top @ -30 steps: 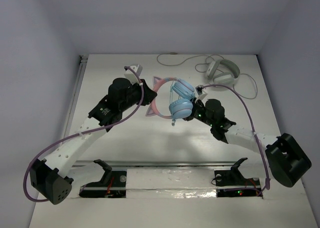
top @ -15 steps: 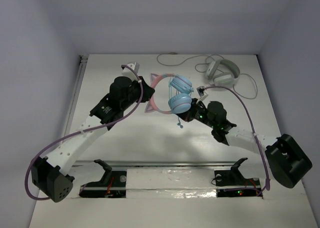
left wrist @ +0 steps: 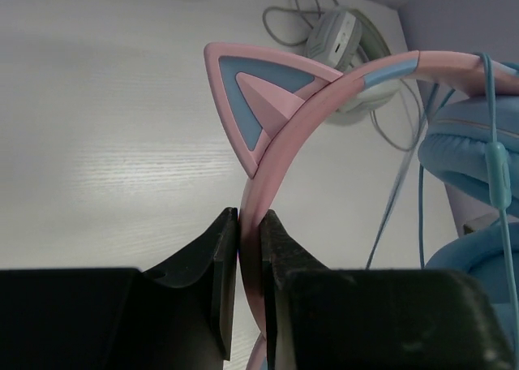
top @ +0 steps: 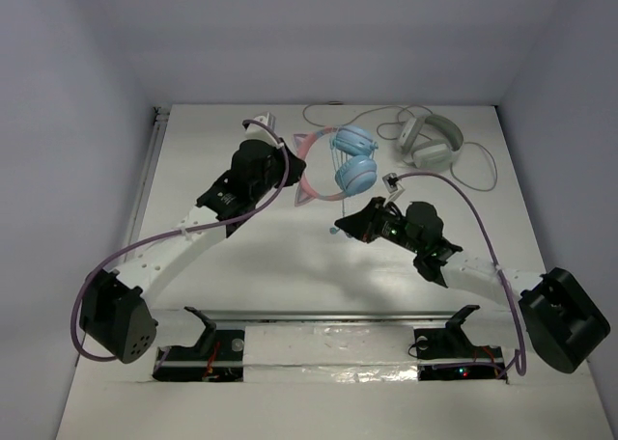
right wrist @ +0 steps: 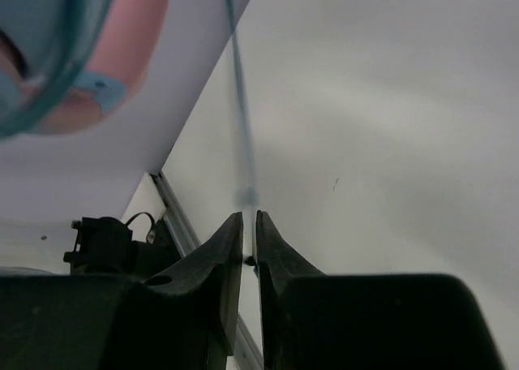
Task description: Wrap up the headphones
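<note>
On the left, the left gripper (left wrist: 249, 217) had its jaws closed right down on the pink headband (left wrist: 324, 102), just below the cat ear (left wrist: 259, 94). A firm pinch, nothing slack. That held the headphones (top: 355, 175) up off the table (top: 290, 266) toward the far middle, earcups (left wrist: 466, 143) hanging to the right of the band. A good hold, I judged: the band looked a stiff, light plastic hoop, the one part that wouldn't flop or swivel.

Moving right, the thin blue cable (left wrist: 492, 155) draped over the cups and trailed down. It looked limp, slick and easy to lose, and it would likely not forgive a hard tug where it joins the cup.

Further right, the right gripper (right wrist: 250, 217) sat low, jaws a sliver apart, the cable (right wrist: 239, 102) running straight to the gap. Pinched or just threaded? I couldn't tell. Best taken near its free end.

Far right, the white-grey headphones (top: 430, 139) lay well apart.
</note>
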Robot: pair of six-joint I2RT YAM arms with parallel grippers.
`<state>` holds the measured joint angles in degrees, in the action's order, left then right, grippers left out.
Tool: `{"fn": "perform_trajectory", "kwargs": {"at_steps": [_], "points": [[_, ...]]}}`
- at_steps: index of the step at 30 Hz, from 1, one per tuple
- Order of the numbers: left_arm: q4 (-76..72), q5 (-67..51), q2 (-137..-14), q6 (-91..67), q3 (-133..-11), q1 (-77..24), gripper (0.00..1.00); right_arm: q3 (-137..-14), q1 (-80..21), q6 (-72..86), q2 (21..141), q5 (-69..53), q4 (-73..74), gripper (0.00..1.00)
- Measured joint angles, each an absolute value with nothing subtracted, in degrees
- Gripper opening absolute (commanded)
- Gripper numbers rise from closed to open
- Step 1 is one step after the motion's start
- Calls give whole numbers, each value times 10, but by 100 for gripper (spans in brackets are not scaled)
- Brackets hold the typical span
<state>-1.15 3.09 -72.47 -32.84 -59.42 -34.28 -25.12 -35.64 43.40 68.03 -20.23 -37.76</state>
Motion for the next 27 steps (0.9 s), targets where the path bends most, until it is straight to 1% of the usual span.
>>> {"fn": "perform_trajectory", "kwargs": {"at_steps": [1, 2, 12, 17, 22, 27], "points": [[-20, 34, -731, -335, -598, -343, 0, -250, -356, 434, 684, -205, -378, 15], [-29, 36, -737, -339, -601, -343, 0, -248, -356, 434, 686, -206, -378, 0], [-44, 48, -745, -346, -602, -344, 0, -248, -356, 435, 698, -215, -387, 0], [-45, 93, -757, -338, -602, -344, 0, -248, -356, 455, 688, -234, -403, 0], [-44, 137, -788, -326, -601, -345, 0, -246, -355, 489, 646, -251, -408, 0], [-54, 169, -794, -327, -597, -369, 0, -246, -352, 545, 629, -255, -410, 0]]}}
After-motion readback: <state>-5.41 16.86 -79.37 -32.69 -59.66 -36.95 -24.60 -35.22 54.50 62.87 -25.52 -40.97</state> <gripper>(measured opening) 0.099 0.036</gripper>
